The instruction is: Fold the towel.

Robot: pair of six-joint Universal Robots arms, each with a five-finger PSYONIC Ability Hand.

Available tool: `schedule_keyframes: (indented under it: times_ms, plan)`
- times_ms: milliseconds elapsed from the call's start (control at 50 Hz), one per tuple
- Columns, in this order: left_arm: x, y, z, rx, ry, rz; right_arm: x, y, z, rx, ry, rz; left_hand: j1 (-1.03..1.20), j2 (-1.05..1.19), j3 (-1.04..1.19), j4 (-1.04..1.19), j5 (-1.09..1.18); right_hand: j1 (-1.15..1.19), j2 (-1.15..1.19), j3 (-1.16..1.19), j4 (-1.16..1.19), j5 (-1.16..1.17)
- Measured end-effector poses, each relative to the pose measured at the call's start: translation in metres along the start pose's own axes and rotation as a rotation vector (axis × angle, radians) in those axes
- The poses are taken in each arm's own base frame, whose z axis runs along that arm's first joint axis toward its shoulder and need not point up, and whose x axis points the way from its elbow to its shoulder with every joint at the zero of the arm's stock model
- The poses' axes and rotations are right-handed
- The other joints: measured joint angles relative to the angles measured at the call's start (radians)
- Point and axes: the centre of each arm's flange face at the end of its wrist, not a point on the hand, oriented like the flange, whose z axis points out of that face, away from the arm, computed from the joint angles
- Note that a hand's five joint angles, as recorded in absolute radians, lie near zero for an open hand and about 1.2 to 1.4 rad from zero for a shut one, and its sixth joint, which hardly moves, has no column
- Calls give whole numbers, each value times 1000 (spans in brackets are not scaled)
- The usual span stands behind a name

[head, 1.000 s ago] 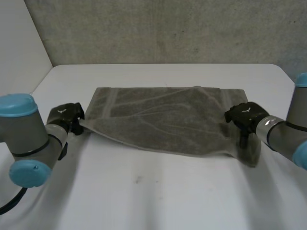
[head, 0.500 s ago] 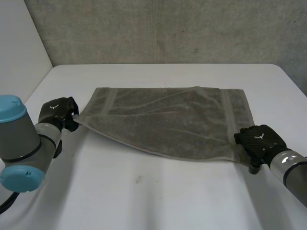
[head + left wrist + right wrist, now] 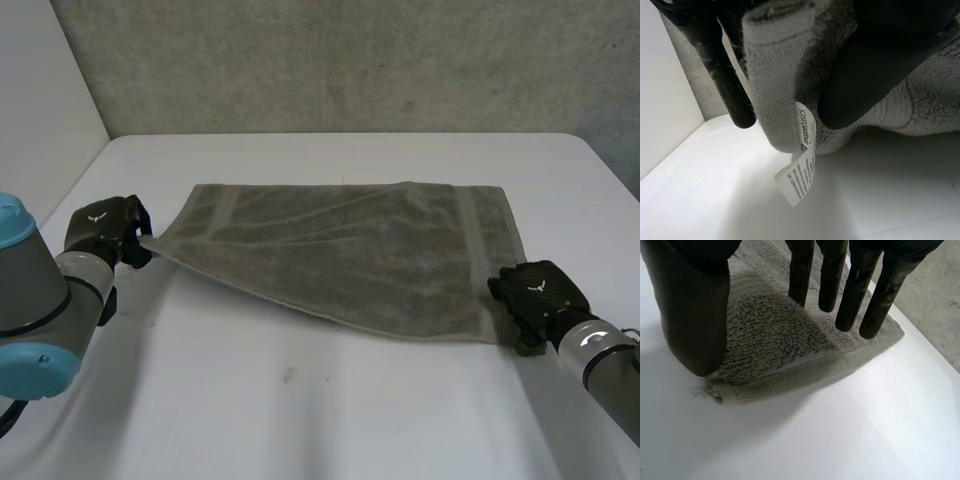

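A grey towel (image 3: 340, 250) lies spread across the middle of the white table (image 3: 300, 410). My left hand (image 3: 102, 231) is at its near left corner and holds that corner a little off the table. In the left wrist view the thumb (image 3: 875, 65) pinches the towel's hem (image 3: 772, 75) against a finger, and a white label (image 3: 800, 175) hangs below. My right hand (image 3: 535, 292) is over the near right corner. In the right wrist view its fingers (image 3: 867, 285) are straight and apart from the thumb (image 3: 695, 310), with the flat towel corner (image 3: 770, 335) beneath them.
A grey wall stands behind the table's far edge. Bare table (image 3: 815, 440) stretches in front of the towel and on both sides of it.
My left hand has drawn its corner further left, stretching the towel. My right hand has moved from the right edge down to the near right corner, which now lies flat.
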Motion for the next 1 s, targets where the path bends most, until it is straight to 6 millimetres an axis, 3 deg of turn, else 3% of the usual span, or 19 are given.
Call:
schedule_keyframes:
  times_ms: [60, 140, 200, 520, 860, 1000]
  plan:
    - [0, 0, 0, -1, 0, 0, 1, 1, 3, -3, 2, -2, 0, 0, 0, 0, 0, 106, 109, 105, 101, 81]
    - [0, 1, 0, -1, 1, 1, 4, 3, 6, -8, 12, -14, 0, 0, 0, 0, 0, 603, 622, 606, 611, 414]
    - [0, 1, 0, 0, 2, 1, 8, 3, 8, -11, 28, -22, 0, 0, 0, 0, 0, 794, 810, 805, 808, 568]
    - [1, -5, -5, 14, 5, 5, 39, -9, 1, 5, 150, -32, 4, 0, 0, 0, -1, 833, 825, 829, 830, 570]
    - [5, -6, -13, 13, 17, 14, 37, -8, -7, -34, 113, -32, 3, 0, 0, 0, -1, 833, 825, 829, 830, 570]
    - [5, 5, -33, -68, 18, 34, 43, -6, -28, -184, 28, -48, 3, 0, 0, 0, -1, 833, 825, 829, 830, 570]
